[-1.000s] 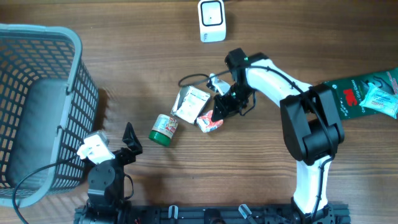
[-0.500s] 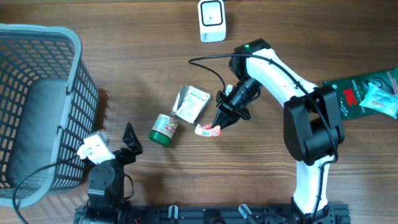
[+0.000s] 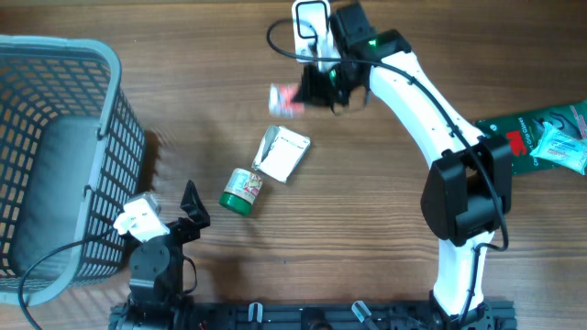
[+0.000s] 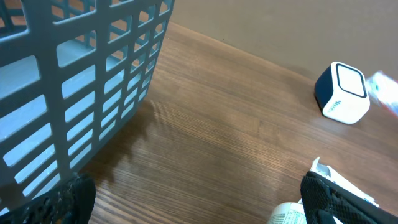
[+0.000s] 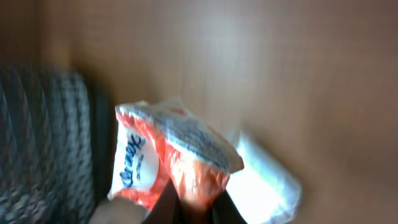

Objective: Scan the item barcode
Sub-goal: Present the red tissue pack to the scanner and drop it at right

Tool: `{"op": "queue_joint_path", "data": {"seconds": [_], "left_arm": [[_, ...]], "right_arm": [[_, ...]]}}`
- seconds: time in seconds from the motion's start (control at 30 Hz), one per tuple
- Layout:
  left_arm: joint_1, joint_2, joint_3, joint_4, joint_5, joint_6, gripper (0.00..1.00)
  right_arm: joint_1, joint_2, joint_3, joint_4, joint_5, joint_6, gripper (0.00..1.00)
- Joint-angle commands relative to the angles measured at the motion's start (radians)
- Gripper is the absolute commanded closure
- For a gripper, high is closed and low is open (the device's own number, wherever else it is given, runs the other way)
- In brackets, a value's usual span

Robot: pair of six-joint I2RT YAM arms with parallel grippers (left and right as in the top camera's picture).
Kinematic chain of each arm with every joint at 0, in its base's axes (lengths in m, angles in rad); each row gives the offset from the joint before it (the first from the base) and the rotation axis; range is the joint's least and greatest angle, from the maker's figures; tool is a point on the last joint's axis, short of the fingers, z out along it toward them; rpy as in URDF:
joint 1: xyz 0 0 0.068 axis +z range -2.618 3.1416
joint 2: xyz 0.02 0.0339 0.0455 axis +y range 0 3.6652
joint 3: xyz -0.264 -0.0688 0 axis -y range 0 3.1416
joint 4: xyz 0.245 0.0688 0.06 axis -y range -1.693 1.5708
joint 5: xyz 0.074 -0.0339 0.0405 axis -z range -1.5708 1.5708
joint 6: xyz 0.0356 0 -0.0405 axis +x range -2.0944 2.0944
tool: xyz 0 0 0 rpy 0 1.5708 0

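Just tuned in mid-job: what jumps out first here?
The right gripper, shut on a red-and-white packet, holds it beside the white scanner at the top of the overhead view. A big grey basket fills the left side. A small carton and a green-lidded jar sit in the middle.

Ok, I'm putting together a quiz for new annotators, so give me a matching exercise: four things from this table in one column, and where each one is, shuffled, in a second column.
Things
1. red-and-white packet
2. grey basket
3. white scanner
4. green-capped jar

Places
A. at the far edge of the table, near the middle
B. lying on its side beside the white carton
C. held in the right gripper, close to the scanner
D. at the left arm's end of the table

Pairs: 1-C, 2-D, 3-A, 4-B
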Motion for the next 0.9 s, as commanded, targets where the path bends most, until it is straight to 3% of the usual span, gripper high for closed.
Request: {"op": "queue_joint_path", "data": {"seconds": [0.0,0.17,0.33,0.47,0.6,0.73,0.87], "left_arm": [[-0.001,-0.007,-0.002,0.002,-0.006,-0.005,0.0],[-0.001,-0.007,-0.002,0.002,-0.006,-0.006,0.0],[-0.001,-0.007,-0.002,0.002,-0.006,-0.006,0.0],[-0.001,-0.007,-0.002,0.002,-0.006,-0.005,0.0],[-0.001,-0.007,-0.002,0.002,-0.006,-0.005,0.0],[-0.001,-0.007,-0.002,0.002,-0.006,-0.006,0.0],[-0.001,-0.007,-0.002,0.002,-0.006,-0.005,0.0]], "right_arm": [[-0.003,-0.029,0.008,0.21,0.42,-0.021,0.95],[-0.004,0.021,-0.011,0.568,0.708,-0.029,0.95],[-0.003,0.185,-0.011,0.88,0.712,-0.21,0.95],[-0.002,0.308,-0.011,1.039,0.712,-0.223,0.95],[-0.002,0.325,-0.011,1.044,0.697,-0.224,0.96],[-0.004,0.216,-0.011,1.019,0.637,-0.23,0.96],[-0.032,0.01,-0.011,0.688,0.649,-0.23,0.96]]}}
